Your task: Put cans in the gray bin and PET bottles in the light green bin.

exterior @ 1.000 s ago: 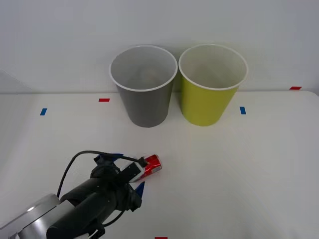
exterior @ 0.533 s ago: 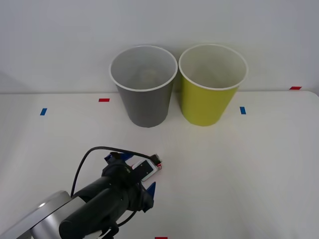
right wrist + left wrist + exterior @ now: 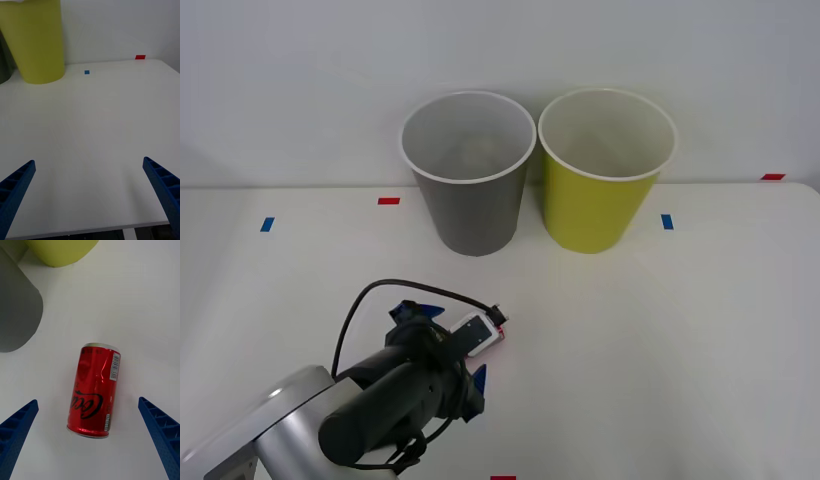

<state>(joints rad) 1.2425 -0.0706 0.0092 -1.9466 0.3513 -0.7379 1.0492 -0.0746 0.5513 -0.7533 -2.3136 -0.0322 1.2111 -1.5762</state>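
Below wide-open left gripper (image 3: 90,438) fingers: can (image 3: 94,390).

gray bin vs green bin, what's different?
Colour: the gray bin has a dark gray wall; the green bin is yellow-green. Place: the gray bin stands on the robot's left, the green bin on its right. The gray bin is the one nearer the can lying under the open left gripper. Shared: same tall tapered shape, white rims, both upright on the table.
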